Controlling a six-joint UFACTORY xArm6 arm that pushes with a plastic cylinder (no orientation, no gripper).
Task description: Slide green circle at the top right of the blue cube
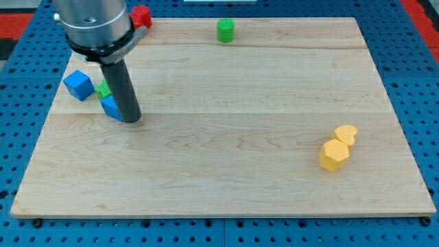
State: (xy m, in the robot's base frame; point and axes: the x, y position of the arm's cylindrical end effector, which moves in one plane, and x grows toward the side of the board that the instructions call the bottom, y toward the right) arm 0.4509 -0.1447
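The green circle (pixel 225 30) stands near the board's top edge, a little right of the middle. The blue cube (pixel 79 85) sits at the view's left. My tip (pixel 132 119) rests on the board to the lower right of the blue cube, touching a second blue block (pixel 110 107) whose shape is partly hidden by the rod. A small green block (pixel 103 88) peeks out between the blue cube and the rod; its shape cannot be made out. The green circle is far to the upper right of my tip.
A red block (pixel 142 16) sits at the top edge, partly behind the arm. A yellow hexagonal block (pixel 333 156) and a yellow heart-like block (pixel 346 134) touch each other at the right. The wooden board (pixel 226 171) lies on a blue perforated table.
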